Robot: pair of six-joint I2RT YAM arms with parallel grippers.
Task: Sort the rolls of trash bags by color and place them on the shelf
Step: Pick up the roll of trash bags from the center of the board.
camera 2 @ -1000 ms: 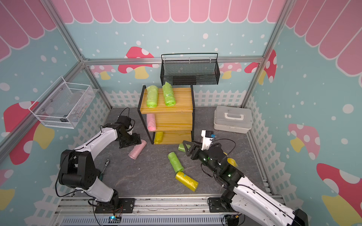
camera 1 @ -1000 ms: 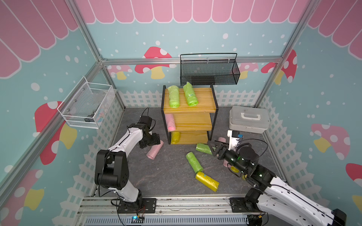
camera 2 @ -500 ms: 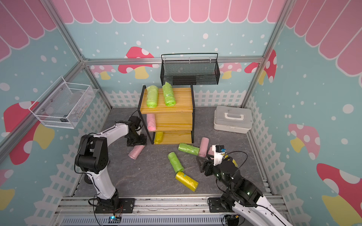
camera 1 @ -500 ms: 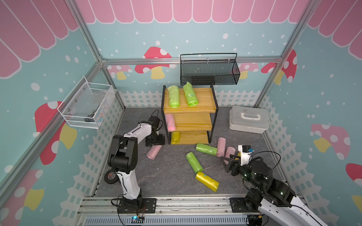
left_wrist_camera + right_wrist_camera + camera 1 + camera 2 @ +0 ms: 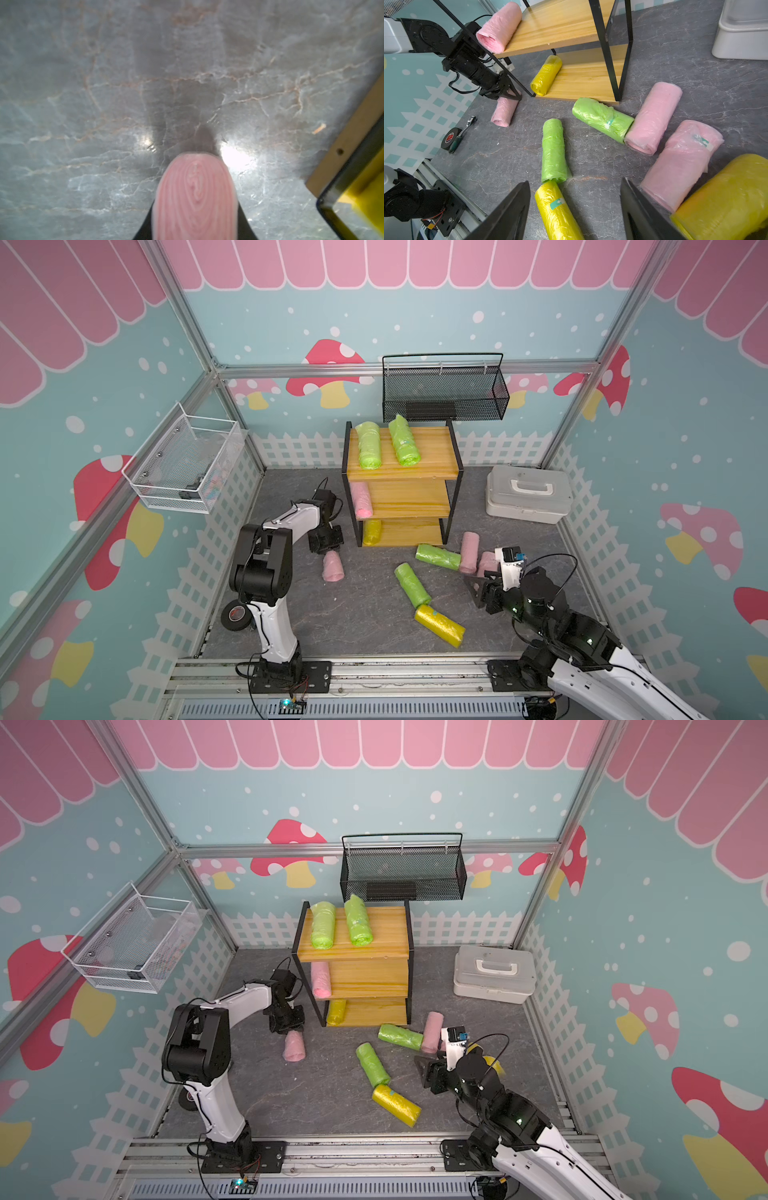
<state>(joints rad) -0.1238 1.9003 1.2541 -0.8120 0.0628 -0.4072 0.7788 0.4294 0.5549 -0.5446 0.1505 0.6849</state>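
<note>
Grey marbled floor [image 5: 365, 614], pastel mushroom walls. Far left of the shelf [image 5: 436, 456], a white wire basket [image 5: 166, 495] hangs on the side wall w/ a small dark item [image 5: 190, 490] inside; can't tell what it is. Front-left of the shelf, a black tape roll [image 5: 235, 616] lies by the left arm's base, w/ a ratchet [image 5: 465, 129] beside it.

Just left of the shelf, the left gripper [image 5: 330, 549] points down. Its jaws pinch the back-wall end of the held pink roll [image 5: 333, 567], which lies on the floor. The left wrist view shows that end squeezed oval b/w the black fingers [image 5: 242, 224].

Shelf boards:
- **Top:** top-left green roll [image 5: 369, 445] & top-right green roll [image 5: 404, 445], side by side.
- **Mid:** shelved pink roll [image 5: 360, 499] at the left edge.
- **Bottom:** shelved yellow roll [image 5: 372, 531], also at the left.

Above & behind the shelf, a black mesh basket [image 5: 444, 398] hangs on the back wall. Right of the shelf sits a white lidded box [image 5: 528, 497], lid shut, contents hidden.

Front-right of the shelf, on the floor, a loose green roll [image 5: 438, 556] butts end-on into a loose pink roll [image 5: 468, 551]. A second loose pink roll [image 5: 485, 565] lies just right of that. Nearer the front, a front green roll [image 5: 411, 584] touches a front yellow roll [image 5: 439, 624] end to end.

The right gripper [image 5: 477, 589] hovers there, jaws spread wide well above the floor. One more yellow roll by the right arm [image 5: 726, 197] lies next to the second loose pink roll.
</note>
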